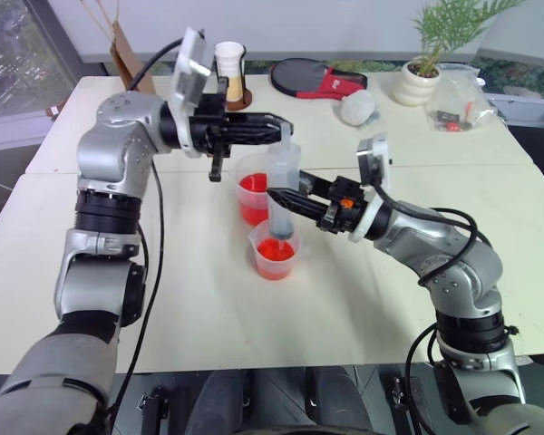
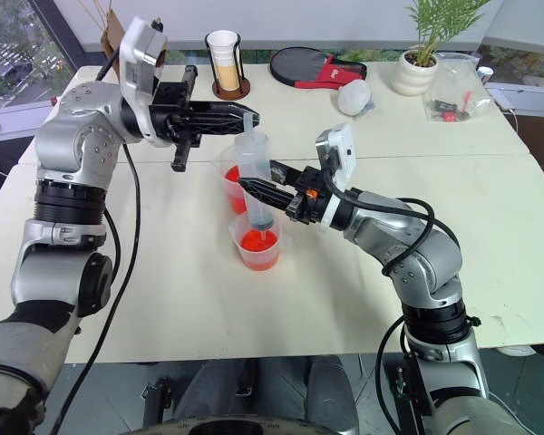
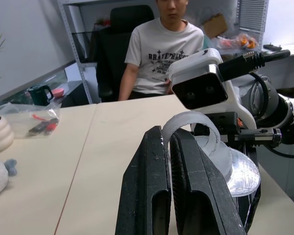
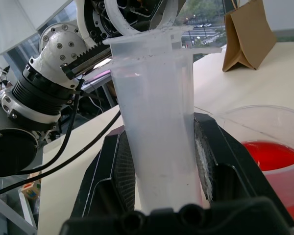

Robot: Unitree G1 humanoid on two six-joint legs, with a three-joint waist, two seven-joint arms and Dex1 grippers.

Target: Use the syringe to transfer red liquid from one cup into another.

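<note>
From the left eye view, the syringe (image 1: pixel 284 186) stands upright over the nearer cup (image 1: pixel 274 251), its lower end dipping into the red liquid (image 1: pixel 275 249) there, while a second cup (image 1: pixel 254 195) holding more red liquid sits just behind on the pale surface (image 1: pixel 208 299). The right gripper (image 1: pixel 278 198) reaches in level from the right and is clamped on the syringe barrel; the left gripper (image 1: pixel 286 132) comes in level from the left, pinched on the plunger ring at the syringe's top. Farther back on the surface are a paddle (image 1: pixel 313 77), a potted plant (image 1: pixel 422 72), a clear bag (image 1: pixel 453 104) and a small stand with a paper cup (image 1: pixel 230 72). The right eye view shows the same arrangement, with the syringe tip lowered into the nearer cup and both grippers closed on the syringe. In the left wrist view, the two black fingers (image 3: pixel 149 196) are pressed nearly together around the translucent plunger ring (image 3: pixel 196 129), with the right arm's wrist camera (image 3: pixel 201 81) just beyond and a seated person (image 3: pixel 161 49) across the surface. In the right wrist view, the clear barrel rises between the fingers (image 4: pixel 115 181), which squeeze it on both sides, a cup of red liquid stands beside it, and a brown paper bag (image 4: pixel 247 34) is well behind.
</note>
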